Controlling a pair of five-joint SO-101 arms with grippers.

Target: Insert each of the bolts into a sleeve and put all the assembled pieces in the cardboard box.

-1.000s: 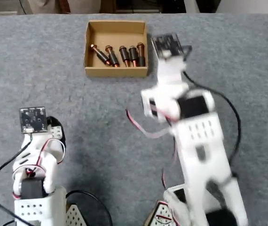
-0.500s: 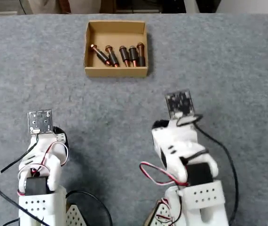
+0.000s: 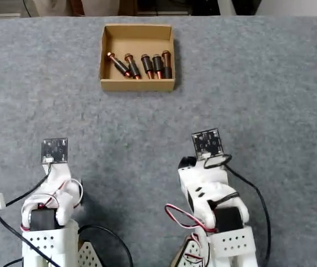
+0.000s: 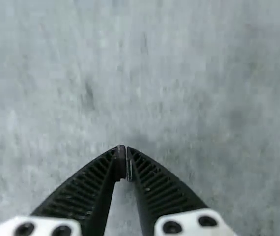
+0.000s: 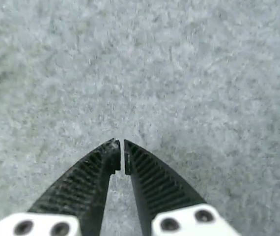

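The cardboard box [image 3: 109, 40] sits at the far middle of the table and holds several bolts in dark sleeves [image 3: 147, 65], lying side by side. Both arms are folded back at the near edge, far from the box. My left gripper [image 4: 122, 162] is shut over bare grey felt with nothing between its fingers. My right gripper [image 5: 120, 156] is shut too, tips nearly touching, over bare felt. From above, the left arm [image 3: 54, 161] is at the near left and the right arm [image 3: 207, 156] at the near middle-right.
Grey felt [image 3: 258, 83] covers the whole table. Cables loop around both arm bases [image 3: 105, 236] at the near edge.
The right arm has pulled back from beside the box to the near edge. The left arm has also drawn back a little toward its base.
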